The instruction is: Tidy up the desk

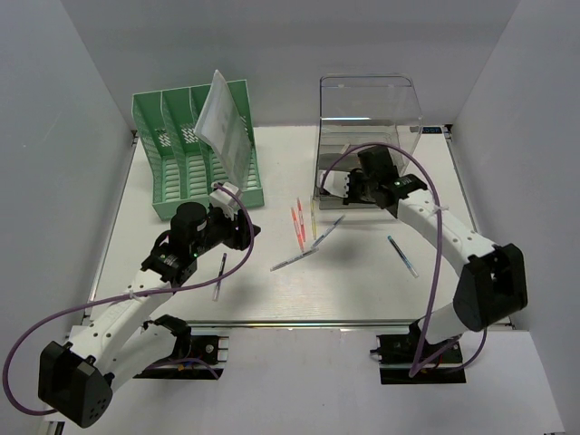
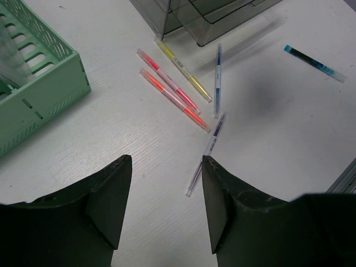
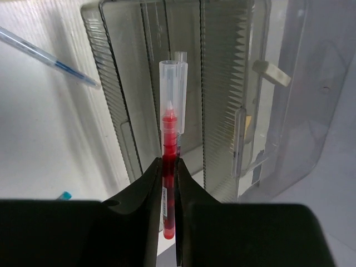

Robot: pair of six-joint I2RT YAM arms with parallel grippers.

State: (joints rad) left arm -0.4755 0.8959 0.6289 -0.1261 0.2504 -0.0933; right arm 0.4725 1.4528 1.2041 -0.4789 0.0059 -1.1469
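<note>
Left of frame the green file rack (image 1: 195, 154) held paper (image 1: 220, 118), the left gripper (image 2: 165, 161) hung spread and empty, loose pens (image 1: 299, 227) littered the white desk (image 1: 362, 290) mid-frame, and rightward the right gripper (image 3: 169, 164) pinched a red pen (image 3: 169, 128) at the clear drawer box (image 1: 372, 104): most tidying remained.

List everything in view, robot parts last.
desk: 1, white, under everything
file rack: 1, green, far left
sheet: 1, pale, standing in the file rack
drawer box: 1, clear, right of centre
pink pen: 1, pink, mid-desk
orange pen: 1, orange-red, alongside the pink pen
yellow pen: 1, yellow, mid-desk near the drawer box
blue pen: 1, blue, mid-desk
purple pen: 1, purple and clear, mid-desk
teal pen: 1, teal, alone at right
dark pen: 1, dark, by the left arm
red pen: 1, red, clear cap, held before the drawer box
left fingers: 2, black, open above the desk
right fingers: 2, black, shut on the red pen
</note>
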